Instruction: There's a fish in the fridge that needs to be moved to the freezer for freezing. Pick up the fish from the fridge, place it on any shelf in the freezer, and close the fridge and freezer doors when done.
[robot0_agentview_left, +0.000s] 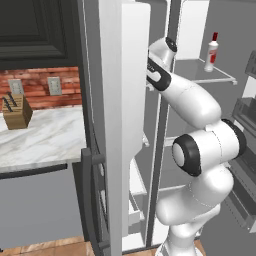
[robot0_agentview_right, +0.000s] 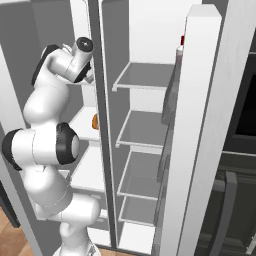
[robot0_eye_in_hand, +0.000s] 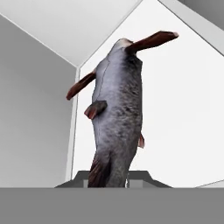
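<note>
Fish: one slim dark grey fish (robot0_eye_in_hand: 117, 113) with reddish fins, its lower end clamped in the gripper (robot0_eye_in_hand: 114, 183), inside a pale compartment.
Doors: two light grey doors, both open; left (robot0_agentview_left: 120, 125), right (robot0_agentview_right: 200, 130).
Bottle: one white, red-capped (robot0_agentview_left: 212, 52), far right shelf.
Knife block: one wooden (robot0_agentview_left: 16, 111), left marble counter (robot0_agentview_left: 45, 140).

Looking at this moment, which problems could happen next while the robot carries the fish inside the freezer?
1. In the hand view the fish stands up from the shut jaws, gripped only at its lower end; it may slip or swing out.
2. The arm reaches into the freezer past the open freezer door; pulling back could knock that door.
3. Both doors stand open, so the fridge warms up.
</note>
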